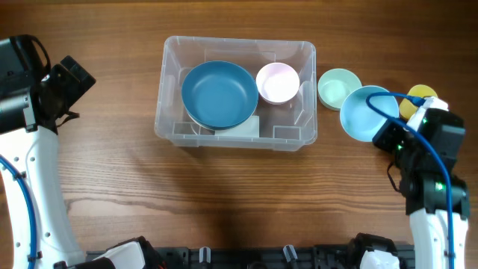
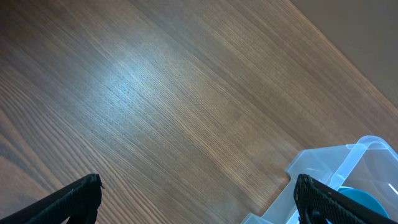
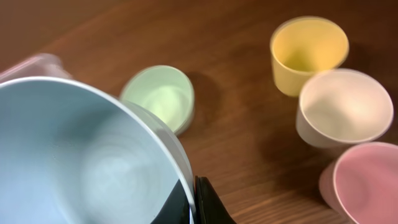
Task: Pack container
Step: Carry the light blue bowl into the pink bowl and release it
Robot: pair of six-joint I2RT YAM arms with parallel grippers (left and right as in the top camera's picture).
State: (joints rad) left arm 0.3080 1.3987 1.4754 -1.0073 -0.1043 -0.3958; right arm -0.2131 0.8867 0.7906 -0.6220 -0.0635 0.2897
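The right gripper [image 3: 194,200] is pinching the rim of the light blue bowl [image 3: 81,162], its jaws closed narrowly on that edge. Just beyond the bowl, a pale green bowl [image 3: 158,96] is sitting on the wooden table [image 3: 242,137], and a pink cup [image 3: 367,180], a cream cup [image 3: 343,106] and a yellow cup [image 3: 309,53] are standing farther off. The left gripper [image 2: 199,182] is hanging spread wide over bare wood, holding nothing. The container [image 1: 299,127] is resting mid-table, carrying a dark blue bowl [image 1: 219,93] and a pale pink bowl [image 1: 277,82].
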